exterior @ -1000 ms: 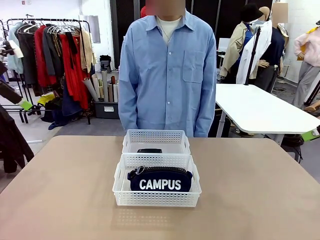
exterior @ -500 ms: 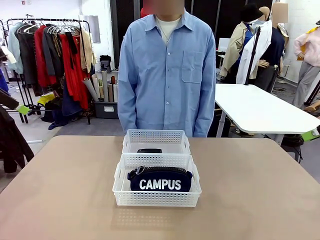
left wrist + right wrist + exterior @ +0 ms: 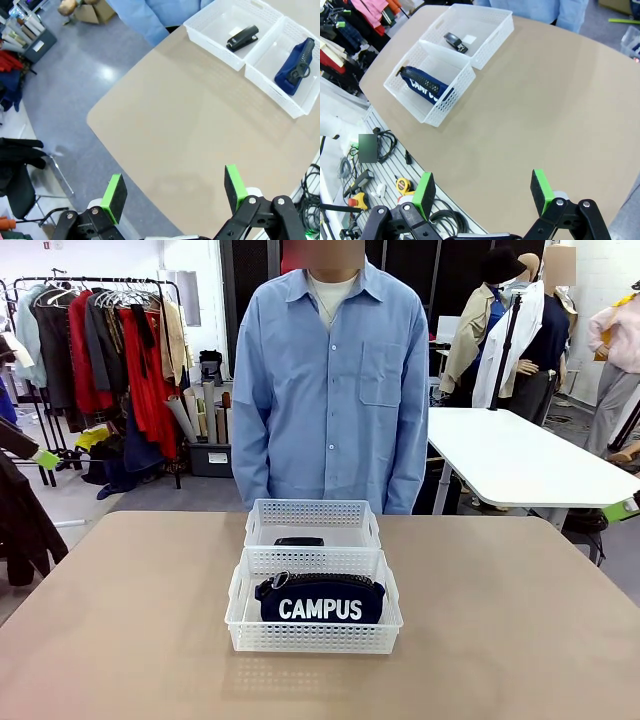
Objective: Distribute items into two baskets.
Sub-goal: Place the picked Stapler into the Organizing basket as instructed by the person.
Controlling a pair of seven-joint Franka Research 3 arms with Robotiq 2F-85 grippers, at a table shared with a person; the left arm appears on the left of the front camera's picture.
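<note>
While both arms hung high above the table, the left gripper [image 3: 172,192] and right gripper [image 3: 482,195] stood apart, empty. Nearer, the CAMPUS pouch [image 3: 320,600] lay in the larger basket [image 3: 312,637]; beyond, the stapler [image 3: 299,541] lay in the smaller basket [image 3: 312,511]. Distribution looked finished; no further move seemed needed.

White baskets, navy pouch, black stapler on a tan table

My left gripper [image 3: 173,195] and my right gripper [image 3: 482,192] are both black with bright green pads. The two baskets, the nearer basket [image 3: 314,638] and the farther basket [image 3: 312,512], are white plastic with a dotted pattern of perforations. The pouch [image 3: 320,600] is navy blue with white "CAMPUS" lettering; the stapler [image 3: 242,38] is black. The table [image 3: 120,620] is plain tan, and the person's shirt [image 3: 330,390] is light blue.
</note>
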